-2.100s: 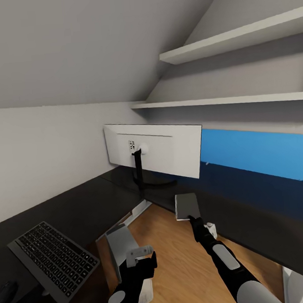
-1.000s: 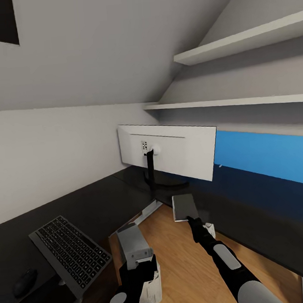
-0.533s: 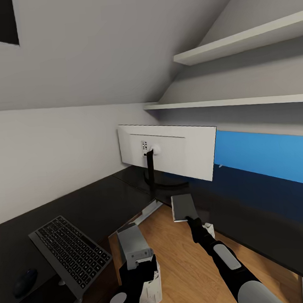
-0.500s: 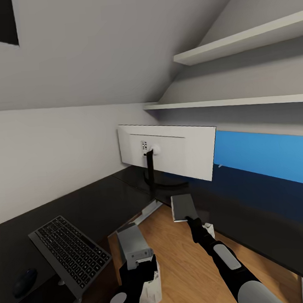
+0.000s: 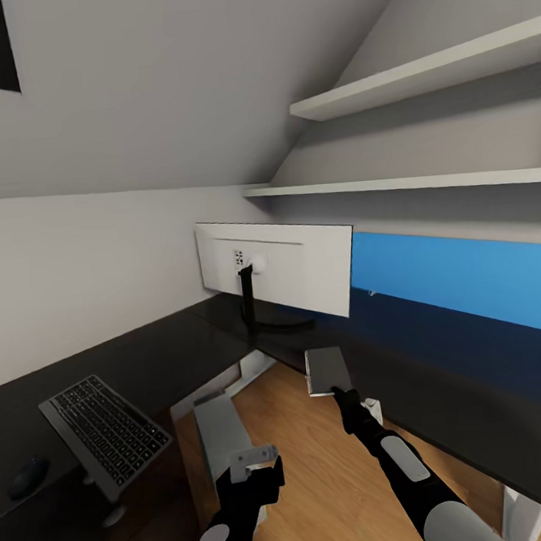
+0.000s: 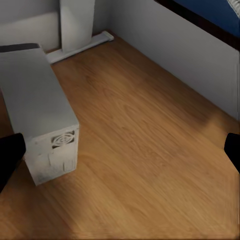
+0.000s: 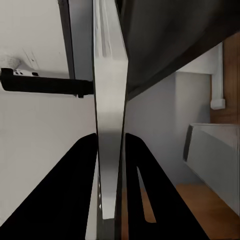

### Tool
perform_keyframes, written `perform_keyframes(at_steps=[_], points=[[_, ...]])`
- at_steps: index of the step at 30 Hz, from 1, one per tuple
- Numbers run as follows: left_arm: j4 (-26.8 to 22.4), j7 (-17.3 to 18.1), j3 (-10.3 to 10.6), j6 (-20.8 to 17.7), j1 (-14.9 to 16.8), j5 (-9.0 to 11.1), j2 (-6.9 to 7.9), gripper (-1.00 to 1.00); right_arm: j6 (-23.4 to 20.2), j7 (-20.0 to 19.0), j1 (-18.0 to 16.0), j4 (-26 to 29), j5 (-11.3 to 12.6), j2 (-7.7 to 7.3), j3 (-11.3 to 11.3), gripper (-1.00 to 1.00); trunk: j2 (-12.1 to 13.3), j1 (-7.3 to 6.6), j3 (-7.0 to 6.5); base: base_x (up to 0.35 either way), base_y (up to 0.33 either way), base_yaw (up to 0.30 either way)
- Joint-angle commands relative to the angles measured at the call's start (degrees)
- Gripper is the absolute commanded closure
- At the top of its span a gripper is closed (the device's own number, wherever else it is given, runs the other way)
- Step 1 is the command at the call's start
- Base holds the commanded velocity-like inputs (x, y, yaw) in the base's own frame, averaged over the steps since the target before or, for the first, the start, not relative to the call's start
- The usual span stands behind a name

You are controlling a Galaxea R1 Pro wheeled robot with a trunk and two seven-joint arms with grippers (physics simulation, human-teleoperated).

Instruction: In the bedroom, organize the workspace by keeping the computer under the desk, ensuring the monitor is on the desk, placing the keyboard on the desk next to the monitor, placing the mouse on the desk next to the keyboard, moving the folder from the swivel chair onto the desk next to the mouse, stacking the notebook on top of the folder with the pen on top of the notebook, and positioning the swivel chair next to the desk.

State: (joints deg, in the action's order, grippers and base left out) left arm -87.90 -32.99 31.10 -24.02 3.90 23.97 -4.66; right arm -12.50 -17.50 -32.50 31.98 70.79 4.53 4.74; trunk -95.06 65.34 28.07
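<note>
My right gripper (image 5: 337, 390) is shut on the lower edge of the small grey notebook (image 5: 328, 370), holding it upright in the air just in front of the black desk (image 5: 147, 353). In the right wrist view the notebook (image 7: 110, 125) stands edge-on between my black fingers (image 7: 80, 200). The monitor (image 5: 275, 272) stands on the desk's corner with its white back toward me. At the left of the desk lie the keyboard (image 5: 104, 434) and the mouse (image 5: 26, 477). On the floor under the desk is the computer (image 5: 216, 428). My left gripper (image 5: 257, 465) hangs open beside it. The folder, pen and swivel chair are out of view.
Two white shelves (image 5: 418, 80) run along the sloped wall above the desk's right wing, over a bright blue panel (image 5: 458, 276). Wooden floor (image 6: 145, 150) spreads between the desk's wings. A white desk leg (image 6: 77, 22) stands behind the computer (image 6: 37, 125).
The whole picture has shifted left, so the camera has turned. The notebook stays in my right gripper at the same height. My left gripper shows in about the same place as before.
</note>
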Motion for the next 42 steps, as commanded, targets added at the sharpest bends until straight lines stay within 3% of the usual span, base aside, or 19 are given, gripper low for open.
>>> perform_keyframes(at_steps=[1,15,42], points=[[-0.08,-0.49,0.09,-0.15,0.06,0.46,0.01,-1.0,-0.6,-0.26,-0.04,-0.01,0.57,0.06,0.38,1.0,-0.04,-0.03,0.06,-0.203,-0.283,0.0],[-0.08,-0.5,0.09,-0.15,0.06,0.55,0.01,-1.0,-0.28,-0.26,-0.06,-0.08,0.57,0.3,0.36,1.0,-0.04,-0.03,-0.16,-0.073,-0.098,0.02],[-0.08,-0.61,0.1,-0.06,0.06,0.48,0.08,-1.0,-0.43,-0.17,-0.02,0.06,0.5,0.33,0.36,1.0,-0.04,-0.03,-2.14,0.0,0.0,0.152]])
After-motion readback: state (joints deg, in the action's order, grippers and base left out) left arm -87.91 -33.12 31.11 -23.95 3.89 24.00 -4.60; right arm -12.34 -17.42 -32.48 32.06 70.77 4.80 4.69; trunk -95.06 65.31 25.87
